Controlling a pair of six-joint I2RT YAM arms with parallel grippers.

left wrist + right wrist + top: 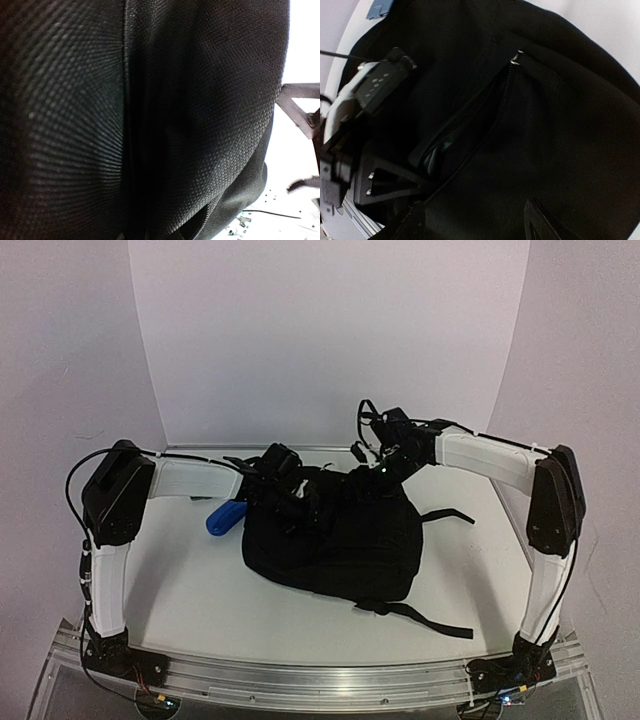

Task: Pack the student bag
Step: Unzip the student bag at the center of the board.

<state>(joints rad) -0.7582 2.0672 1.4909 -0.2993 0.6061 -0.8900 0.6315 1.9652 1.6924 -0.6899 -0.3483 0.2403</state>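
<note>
The student bag (335,540) is a black fabric backpack lying flat in the middle of the table. Its zip (490,100) stands partly open, the metal pull (516,58) at the far end and something dark and glossy (434,150) showing inside. My left gripper (288,488) sits near the middle of the bag, shut on the fabric beside the opening; black cloth (150,120) fills its wrist view and hides the fingers. My right gripper (386,466) hovers over the bag's top right, jaws wide apart above the cloth (470,225), holding nothing.
A blue object (223,518) lies on the table just left of the bag, under the left arm. Loose black straps (430,620) trail off the bag toward the front right. White walls close in the back and sides.
</note>
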